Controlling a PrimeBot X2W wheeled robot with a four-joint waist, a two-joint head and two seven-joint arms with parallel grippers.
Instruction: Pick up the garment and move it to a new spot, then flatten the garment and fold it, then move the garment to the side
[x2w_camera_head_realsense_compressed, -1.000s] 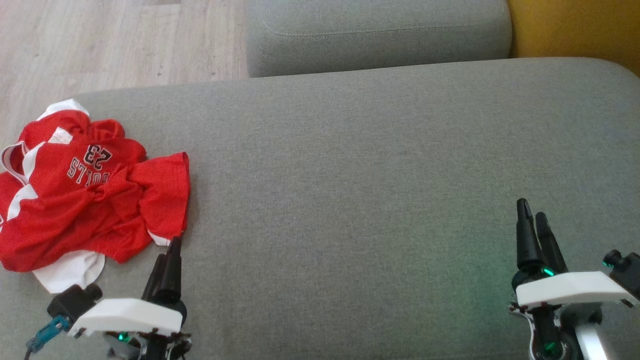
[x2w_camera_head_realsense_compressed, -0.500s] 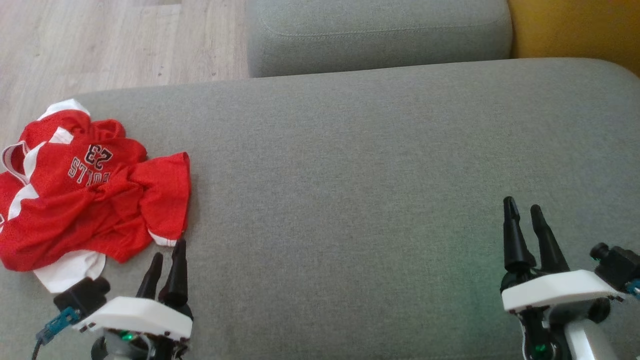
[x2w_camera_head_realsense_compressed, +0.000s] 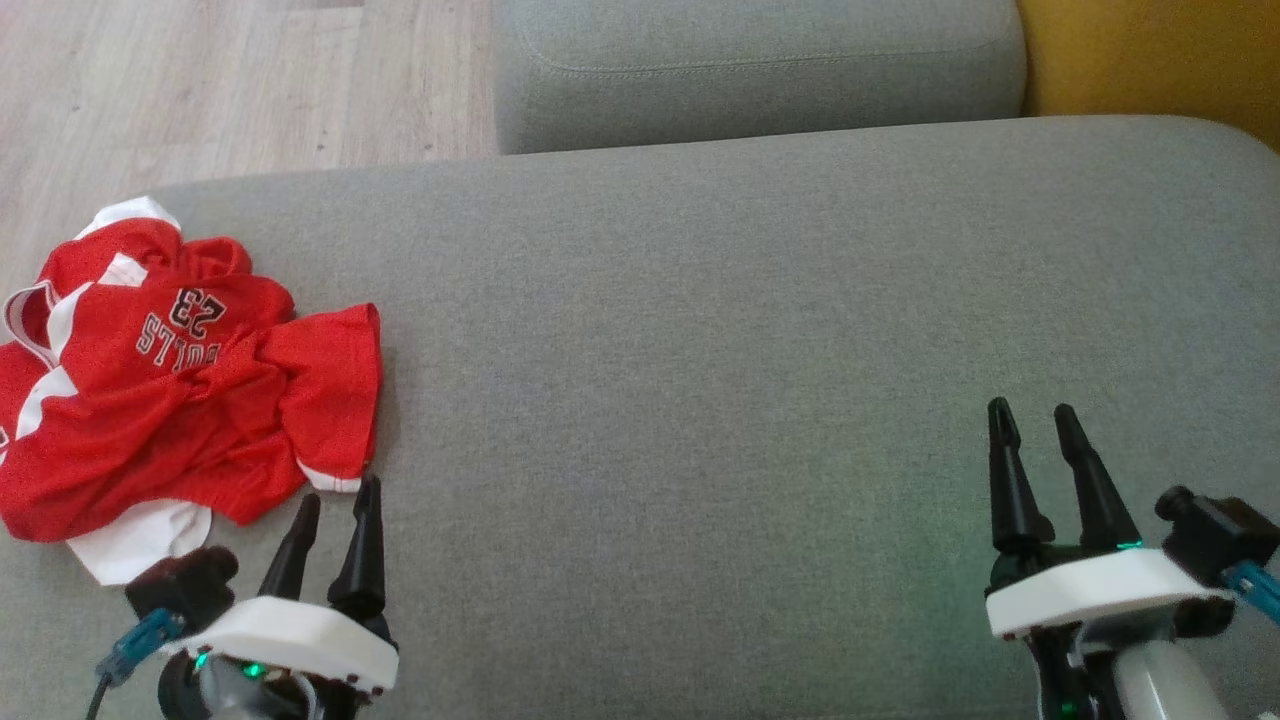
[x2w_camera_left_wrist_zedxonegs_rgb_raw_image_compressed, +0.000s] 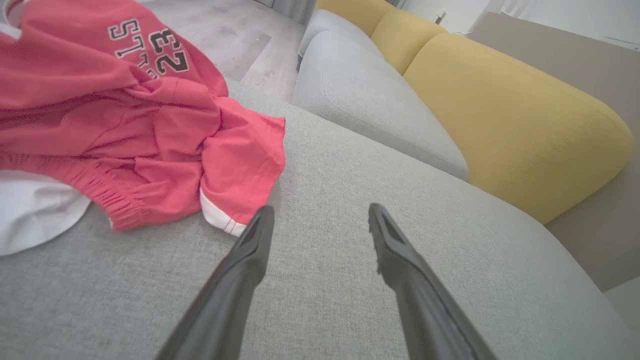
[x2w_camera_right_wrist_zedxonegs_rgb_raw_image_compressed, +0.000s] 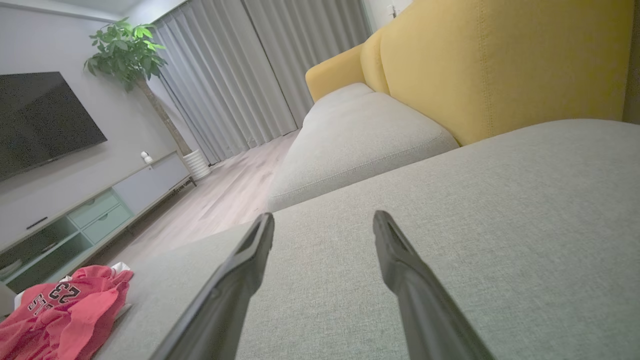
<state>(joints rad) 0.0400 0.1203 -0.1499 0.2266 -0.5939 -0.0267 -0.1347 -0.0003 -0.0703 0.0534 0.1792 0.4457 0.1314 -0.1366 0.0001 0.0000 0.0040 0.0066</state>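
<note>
Well, the red jersey (x2w_camera_head_realsense_compressed: 170, 390) is thin, soft cloth with white trim, all crumpled up by the left edge of the rough grey cushion (x2w_camera_head_realsense_compressed: 750, 350). The left claw (x2w_camera_head_realsense_compressed: 340, 490) is spread wide, its tips just beside the jersey's near hem. The right claw (x2w_camera_head_realsense_compressed: 1030, 408), spread too, sits well apart near the right edge. Flat grey cushion stretches between them.

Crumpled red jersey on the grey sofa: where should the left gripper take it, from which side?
Probably the jersey's white-trimmed red flap: it juts from the heap toward the open left gripper, hem free, so approach low from the robot's side.
</note>
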